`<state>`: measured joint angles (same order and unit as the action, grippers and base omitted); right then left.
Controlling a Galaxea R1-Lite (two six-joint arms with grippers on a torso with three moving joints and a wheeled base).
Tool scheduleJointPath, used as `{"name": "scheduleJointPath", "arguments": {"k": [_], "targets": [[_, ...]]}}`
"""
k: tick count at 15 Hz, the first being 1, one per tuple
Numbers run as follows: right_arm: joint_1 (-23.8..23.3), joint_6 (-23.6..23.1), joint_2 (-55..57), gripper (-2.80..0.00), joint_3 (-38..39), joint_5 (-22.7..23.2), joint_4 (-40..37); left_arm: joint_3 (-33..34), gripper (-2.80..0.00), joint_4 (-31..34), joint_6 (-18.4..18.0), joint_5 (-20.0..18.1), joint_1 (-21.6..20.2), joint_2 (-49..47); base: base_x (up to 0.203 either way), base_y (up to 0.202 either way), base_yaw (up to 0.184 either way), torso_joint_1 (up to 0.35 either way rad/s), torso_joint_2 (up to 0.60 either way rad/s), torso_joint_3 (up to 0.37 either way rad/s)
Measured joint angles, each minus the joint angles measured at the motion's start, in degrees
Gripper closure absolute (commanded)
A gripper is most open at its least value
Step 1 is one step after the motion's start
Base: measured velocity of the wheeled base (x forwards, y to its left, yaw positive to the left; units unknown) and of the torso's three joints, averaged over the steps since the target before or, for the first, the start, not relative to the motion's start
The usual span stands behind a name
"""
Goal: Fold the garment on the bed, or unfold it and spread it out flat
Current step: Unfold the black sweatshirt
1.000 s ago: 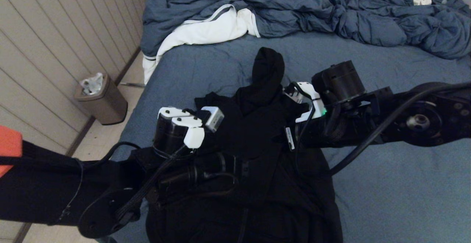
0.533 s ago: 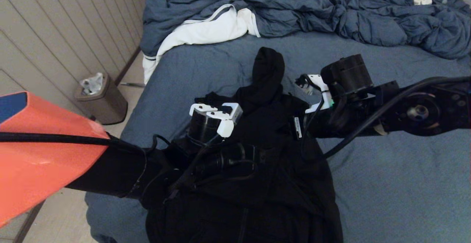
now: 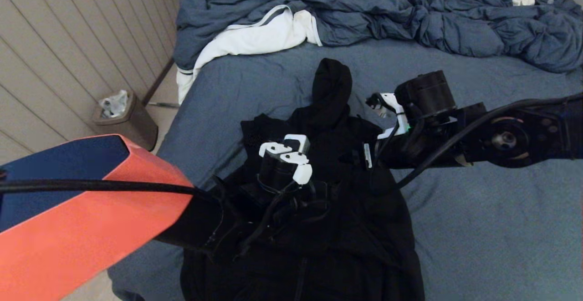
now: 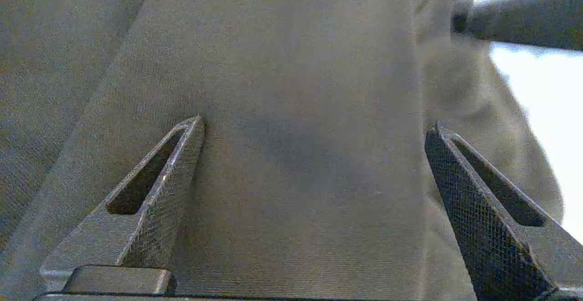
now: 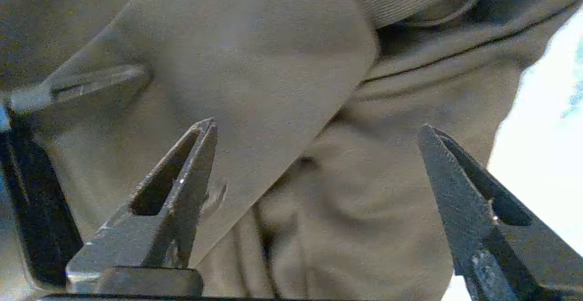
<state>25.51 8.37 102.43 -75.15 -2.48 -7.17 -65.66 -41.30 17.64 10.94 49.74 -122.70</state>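
The black hoodie lies rumpled on the blue-grey bed, its pointed hood aimed at the far side. My left arm reaches over the hoodie's middle. The left gripper is open, its jaws wide apart just above a flat stretch of the cloth. My right arm comes in from the right over the hoodie's right shoulder. The right gripper is also open, hovering over a folded edge and creases of the cloth. Neither grips anything.
A rumpled blue-grey comforter and a white cloth with a dark stripe lie at the far end of the bed. A brown waste bin stands on the floor by the panelled wall, left of the bed's edge.
My left arm has swung right and forward over the hoodie's middle, and its orange upper panel now fills the lower left. The right arm shifted slightly away and right.
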Motion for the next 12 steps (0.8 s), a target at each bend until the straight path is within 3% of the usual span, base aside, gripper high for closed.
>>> {"name": "scheduleJointPath", "arguments": {"k": [4,5,8,12], "targets": [[0.04,0.09,0.89,-2.8,0.0,-0.28,0.5,-0.76,-2.8,-0.25,-1.18,4.12,0.51,-1.98,0.0,0.0,0.0,0.0,0.0,0.0],[0.04,0.1,1.14,-2.8,0.0,-0.33,0.5,-0.87,0.0,-0.7,-1.69,4.98,0.56,-2.48,0.0,0.0,0.0,0.0,0.0,0.0],[0.13,0.11,1.57,-2.8,0.0,-0.33,0.57,-1.75,0.0,-2.47,-2.18,7.43,0.81,-4.16,0.0,0.0,0.0,0.0,0.0,0.0],[0.2,0.05,1.75,-2.8,0.07,-0.33,0.56,-2.01,0.0,-2.66,-2.12,7.47,0.89,-4.89,0.0,0.0,0.0,0.0,0.0,0.0]]}}
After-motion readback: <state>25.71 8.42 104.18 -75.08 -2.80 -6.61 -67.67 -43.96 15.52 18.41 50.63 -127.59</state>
